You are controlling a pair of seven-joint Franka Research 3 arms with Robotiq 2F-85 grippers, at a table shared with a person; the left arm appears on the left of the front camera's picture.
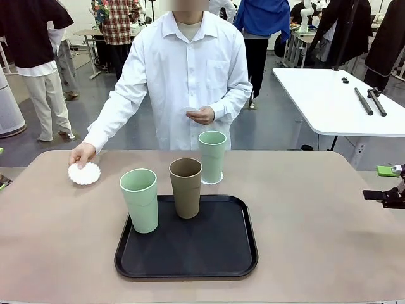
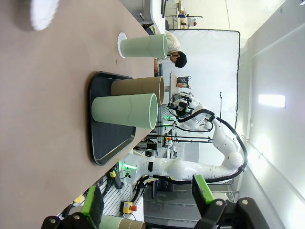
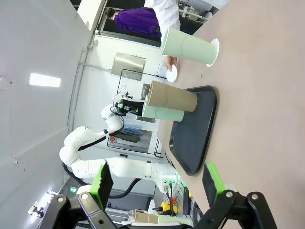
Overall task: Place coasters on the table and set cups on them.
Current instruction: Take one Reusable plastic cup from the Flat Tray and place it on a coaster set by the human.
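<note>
Left gripper (image 2: 147, 202): my jaws spread wide, nothing between pads. Right gripper (image 3: 157, 186): my jaws likewise fully apart, empty, well apart from cups. Far green cup (image 1: 212, 156) upright on coaster (image 1: 219, 180), just behind black tray (image 1: 190, 263). Tan cup (image 1: 186, 187) and near green cup (image 1: 139, 200) upright on tray, side by side. Person's hand (image 1: 82, 154) holding second coaster (image 1: 84, 173) just above table (image 1: 316, 215), far left. Person's other hand (image 1: 202, 115) holds white coaster (image 1: 188, 110) at chest

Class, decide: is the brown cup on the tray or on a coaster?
On the tray: the brown cup stands upright inside the rim of the black tray.
</note>
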